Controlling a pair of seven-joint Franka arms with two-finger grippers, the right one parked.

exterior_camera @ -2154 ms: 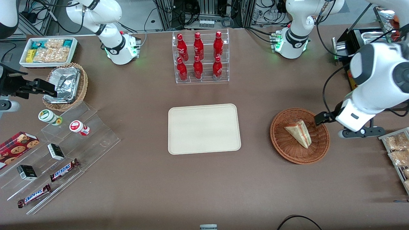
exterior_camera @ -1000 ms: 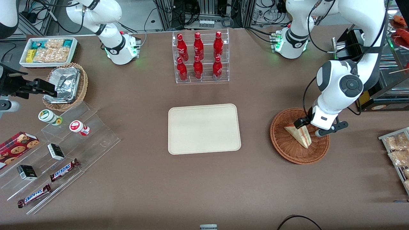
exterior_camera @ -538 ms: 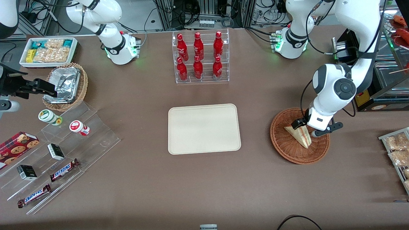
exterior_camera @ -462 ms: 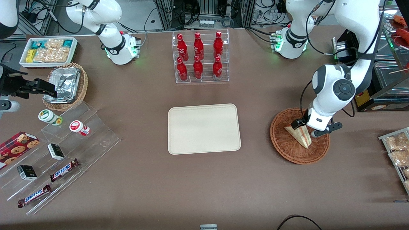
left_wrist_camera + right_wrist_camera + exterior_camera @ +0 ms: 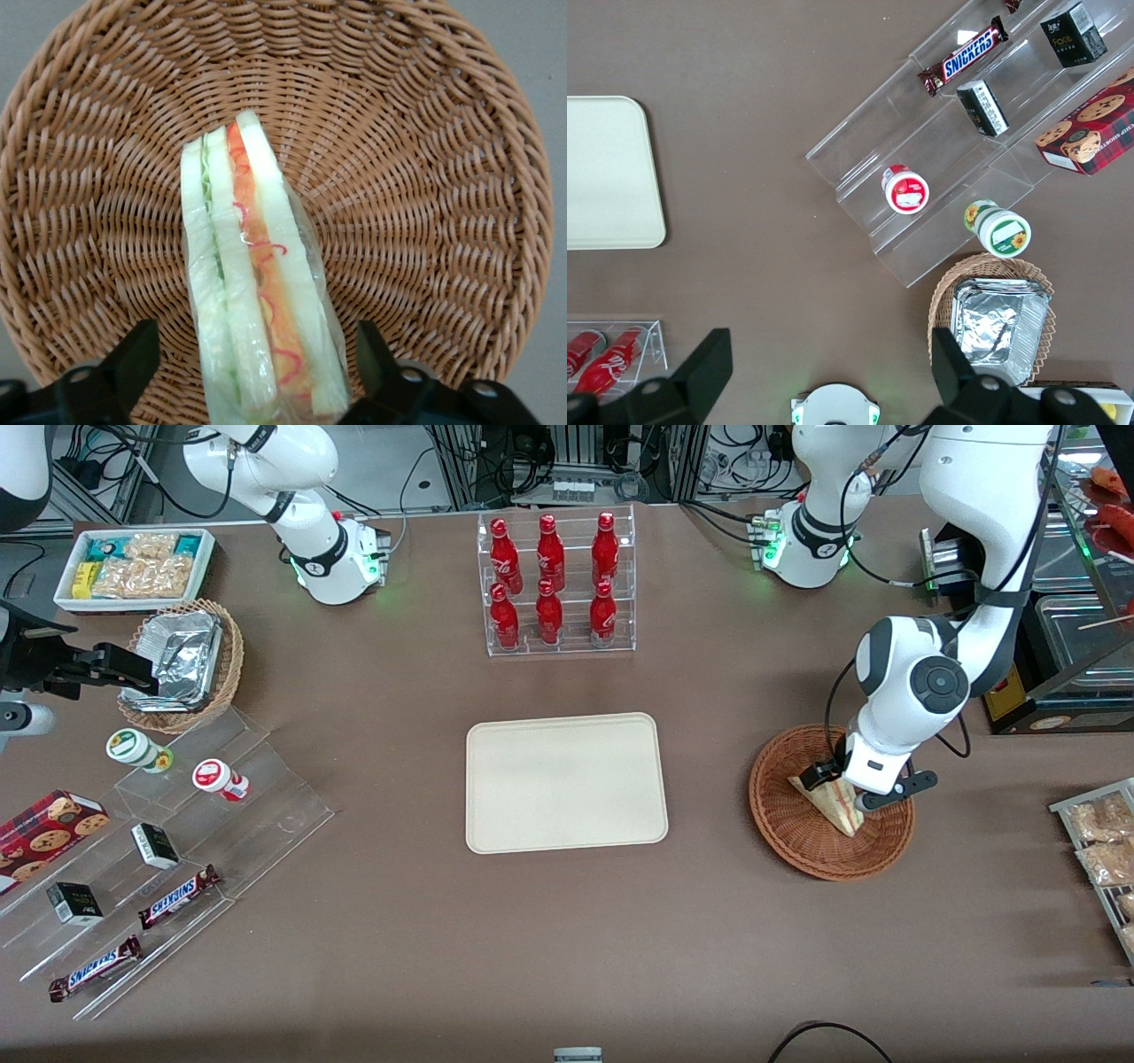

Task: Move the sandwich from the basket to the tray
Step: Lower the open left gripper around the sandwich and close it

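Sandwich lies in basket, cut edge up. Claw spread wide, straddling the sandwich's broad end, not yet gripping. Reach step; next: descend, close gently, lift toward tray.

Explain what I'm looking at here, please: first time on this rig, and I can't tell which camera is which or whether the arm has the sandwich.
Two white robot arms stand at a brown table. The front view looks at them across it. The close-up comes from the working arm's wrist, looking down past its gripper; the third is from the parked arm's wrist. The gripper is above the reddish wicker basket, its open fingers either side of the wrapped sandwich, not yet closed, so nothing is held. The cream tray sits mid-table, toward the parked arm's end from the basket. Red bottles stand in a rack farther from the front camera.
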